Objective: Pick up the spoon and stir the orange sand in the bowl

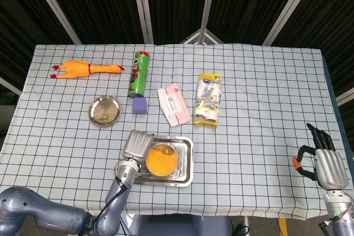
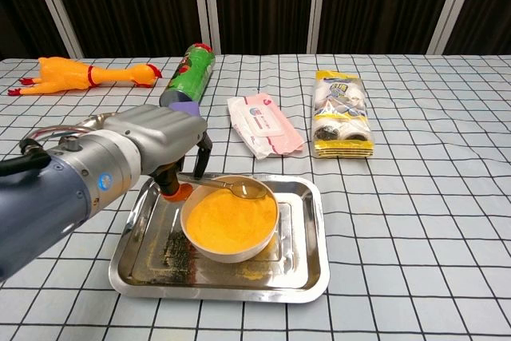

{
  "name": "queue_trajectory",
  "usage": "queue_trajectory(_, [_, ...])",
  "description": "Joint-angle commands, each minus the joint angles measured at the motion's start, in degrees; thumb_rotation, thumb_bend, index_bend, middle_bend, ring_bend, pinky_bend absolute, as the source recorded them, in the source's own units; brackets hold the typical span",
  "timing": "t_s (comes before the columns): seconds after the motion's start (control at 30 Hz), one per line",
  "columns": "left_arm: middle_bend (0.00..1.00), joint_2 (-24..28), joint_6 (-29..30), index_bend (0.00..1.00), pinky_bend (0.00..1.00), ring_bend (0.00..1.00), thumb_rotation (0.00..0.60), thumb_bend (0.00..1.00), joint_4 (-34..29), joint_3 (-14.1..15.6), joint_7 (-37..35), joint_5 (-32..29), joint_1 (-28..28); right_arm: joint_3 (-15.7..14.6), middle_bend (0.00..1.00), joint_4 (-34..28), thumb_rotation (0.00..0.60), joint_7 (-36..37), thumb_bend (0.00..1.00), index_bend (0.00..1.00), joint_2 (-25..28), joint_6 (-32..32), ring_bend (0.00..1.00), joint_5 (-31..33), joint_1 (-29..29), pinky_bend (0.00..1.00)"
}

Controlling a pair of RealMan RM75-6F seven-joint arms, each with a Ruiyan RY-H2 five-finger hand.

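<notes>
Standing by the table (image 1: 265,81) with its black-and-white checked cloth, I'd judge the job is at the grasp stage: the spoon is being taken hold of, and no stirring is under way yet. Near the front edge, left of the middle, sits a rectangular steel tray (image 2: 307,265), and in it a round bowl (image 2: 230,246) filled almost to the rim with orange sand (image 2: 227,220). A little sand lies spilled on the tray floor. The metal spoon (image 2: 239,189) lies across the far rim of the bowl, its scoop resting above the sand and its handle running out to the left.

The grey left hand (image 2: 164,137) is down over that handle end, just beside the bowl's left rim. Its fingers (image 2: 204,157) are curled downward around the handle, though the hand hides the contact, so I cannot tell if they truly have it pinched. The right hand (image 1: 325,164) hangs off the right front corner, well apart from everything, fingers spread and holding nothing.

Next, as I see it, the grip must firm up, then the scoop should tip down into the sand and circle gently, keeping clear of the rim so no more spills.
</notes>
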Motion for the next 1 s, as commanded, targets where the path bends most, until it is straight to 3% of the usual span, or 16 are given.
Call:
queue_trajectory(0.03, [1.00, 0.02, 0.16, 0.49, 1.00, 1.00, 0.600, 0.53, -0.05, 0.19, -0.10, 0.27, -0.15, 0.02, 0.00, 0.00, 0.600, 0.03, 0.43, 0.00, 0.00, 0.02, 0.00, 0.00, 0.00, 0.00])
queue_trajectory(0.63, [1.00, 1.86, 0.42, 0.60, 1.00, 1.00, 0.600, 0.61, -0.80, 3.21, -0.41, 4.50, -0.60, 0.06, 0.00, -0.22, 0.600, 0.32, 0.43, 0.00, 0.10, -0.12, 0.00, 0.21, -0.03, 0.00])
queue_trajectory(0.87, [1.00, 3.61, 0.40, 0.69, 1.00, 1.00, 0.600, 0.77, -0.82, 6.03, 0.62, 10.32, -1.18, 0.07, 0.00, -0.38, 0.600, 0.51, 0.43, 0.00, 0.17, -0.29, 0.00, 0.33, -0.01, 0.00])
queue_trajectory(1.0, [1.00, 4.30, -0.15, 0.75, 1.00, 1.00, 0.600, 0.79, 0.10, 7.87, 1.22, 14.21, -1.56, 0.05, 0.00, -0.46, 0.600, 0.41, 0.43, 0.00, 0.18, -0.20, 0.00, 0.26, -0.04, 0.00])
